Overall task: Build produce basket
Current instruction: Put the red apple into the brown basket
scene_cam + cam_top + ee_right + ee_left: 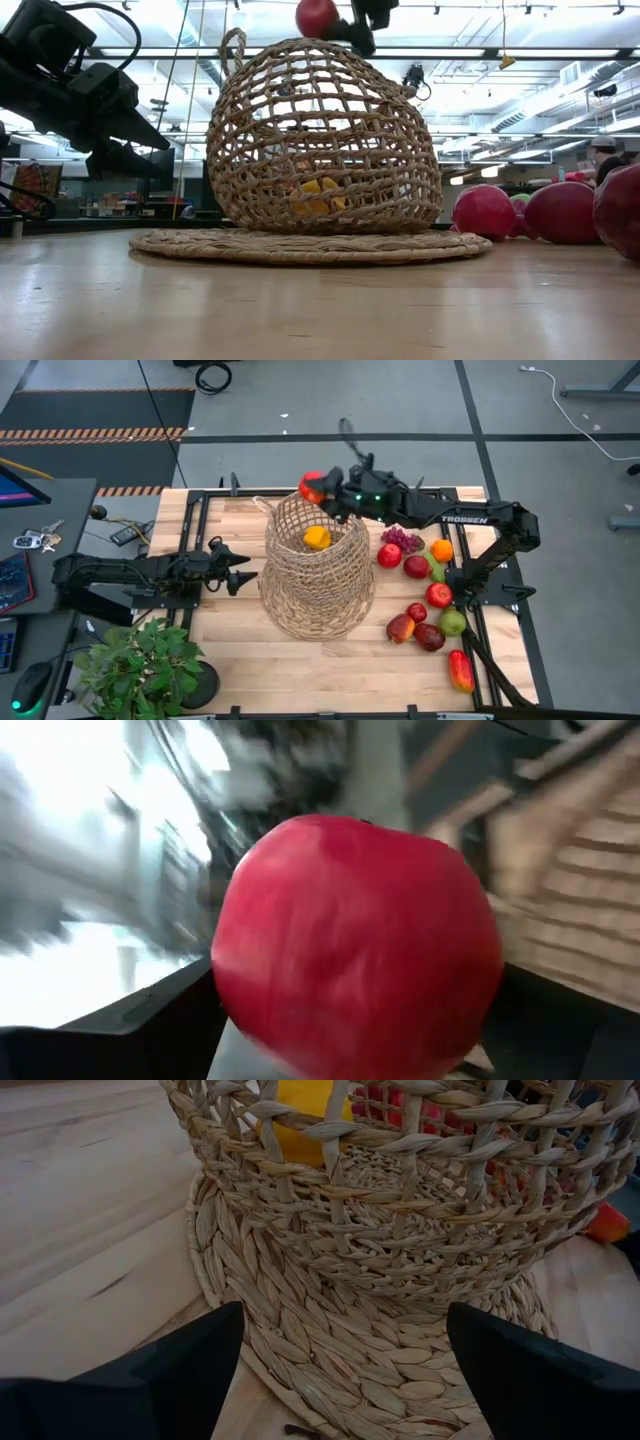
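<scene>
The tan wicker basket [318, 565] stands mid-table on its wide flat woven base [310, 245], with a yellow fruit [317, 538] inside. My right gripper [325, 490] is up over the basket's far rim, shut on a red apple [317, 17]. My left gripper [240, 573] hangs open just left of the basket, low, fingers pointing at its base [330, 1330] without touching. More produce lies right of the basket: grapes [400, 539], an orange [441, 549], red apples [438, 595], a red pepper [461, 671]. My right gripper pinches the red apple [355, 945] between its two fingers, one on each side of the fruit's round body. The fingers reach in from the table's right side. The apple is lifted clear, high above the basket's mouth.
A leafy potted plant [140, 665] stands at the table's near left corner. The loose produce crowds the right side near the right arm's base [480, 575]. Bare wood shows along the near edge [330, 675] and left of the basket.
</scene>
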Robot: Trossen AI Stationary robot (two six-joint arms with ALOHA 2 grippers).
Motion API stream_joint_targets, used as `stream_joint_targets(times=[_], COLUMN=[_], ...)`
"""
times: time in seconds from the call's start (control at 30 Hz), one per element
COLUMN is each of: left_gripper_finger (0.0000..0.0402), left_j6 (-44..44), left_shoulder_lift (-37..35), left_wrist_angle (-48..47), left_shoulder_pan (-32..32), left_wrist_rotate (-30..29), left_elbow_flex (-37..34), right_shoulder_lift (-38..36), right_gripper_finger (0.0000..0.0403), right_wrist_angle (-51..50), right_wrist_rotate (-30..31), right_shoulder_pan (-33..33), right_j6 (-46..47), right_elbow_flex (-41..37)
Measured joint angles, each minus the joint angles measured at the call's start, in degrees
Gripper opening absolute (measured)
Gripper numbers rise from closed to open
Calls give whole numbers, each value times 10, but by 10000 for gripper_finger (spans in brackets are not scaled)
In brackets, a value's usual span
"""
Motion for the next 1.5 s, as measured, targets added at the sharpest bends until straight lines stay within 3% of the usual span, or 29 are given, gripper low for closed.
stream_joint_targets(times=[0.2, 0.3, 0.4, 0.53, 0.73, 1.0, 1.23, 1.5], left_gripper_finger=[357, 357, 357, 357, 357, 357, 357, 357], left_j6=[0, 0, 0, 0, 0, 0, 0, 0], left_shoulder_lift=[0, 0, 0, 0, 0, 0, 0, 0], left_wrist_angle=[0, 0, 0, 0, 0, 0, 0, 0], left_shoulder_pan=[0, 0, 0, 0, 0, 0, 0, 0], left_wrist_rotate=[0, 0, 0, 0, 0, 0, 0, 0], left_elbow_flex=[0, 0, 0, 0, 0, 0, 0, 0], right_shoulder_lift=[0, 0, 0, 0, 0, 24, 87, 152], right_gripper_finger=[371, 371, 371, 371, 371, 371, 371, 371], right_wrist_angle=[-15, -43, -103, -152, -194, -331, -477, -538], right_wrist_rotate=[-146, -233, -263, -264, -260, -190, -142, -94], right_shoulder_pan=[-32, -47, -54, -55, -57, -54, -53, -31], right_j6=[-228, -291, -356, -455, -490, -612, -659, -717], right_elbow_flex=[0, 0, 0, 0, 8, 95, 164, 272])
